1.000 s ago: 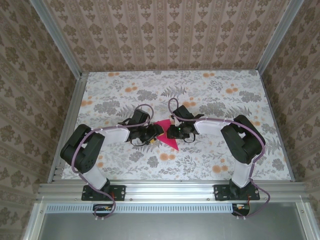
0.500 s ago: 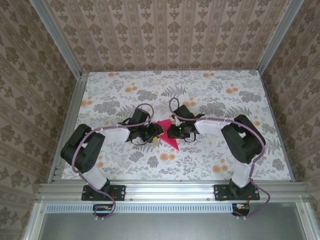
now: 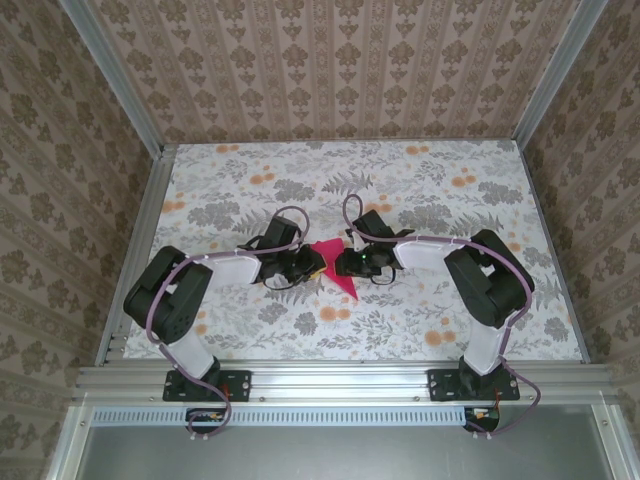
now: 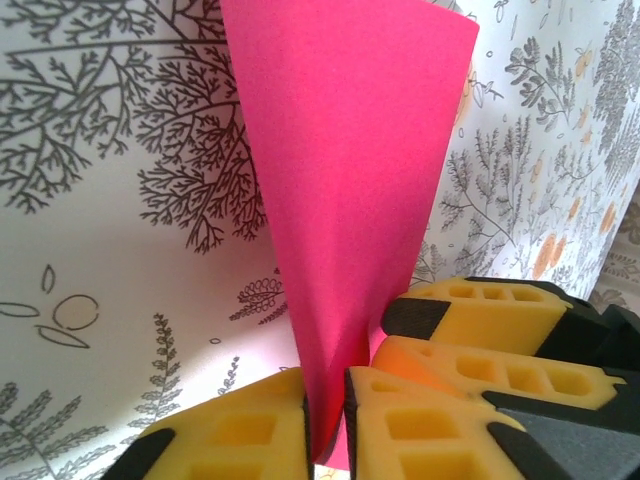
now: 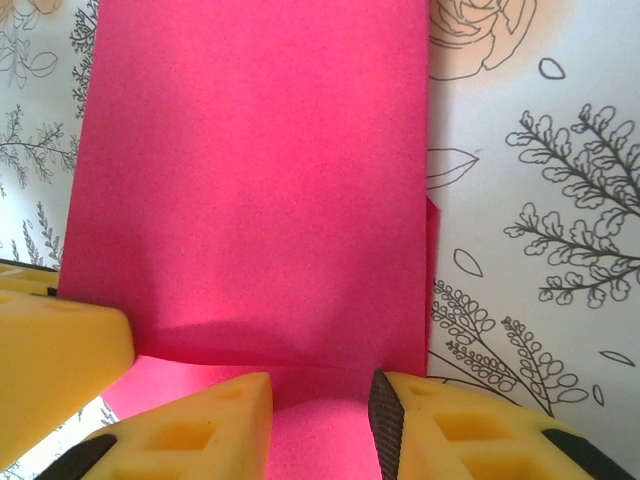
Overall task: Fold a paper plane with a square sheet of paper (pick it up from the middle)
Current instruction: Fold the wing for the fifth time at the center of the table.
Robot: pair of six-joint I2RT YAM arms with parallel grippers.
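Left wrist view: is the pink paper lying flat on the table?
No, the square sheet of paper stands up from the table, pinched between the left gripper's yellow fingers.

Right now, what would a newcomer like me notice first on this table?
The bright magenta-red creased paper sheet stands out at the middle of the grey-and-orange floral table surface, between the two black arms. The left end effector pinches it between yellow foam pads, so it stands up as a curved flap. The right end effector straddles the paper with its fingers apart.
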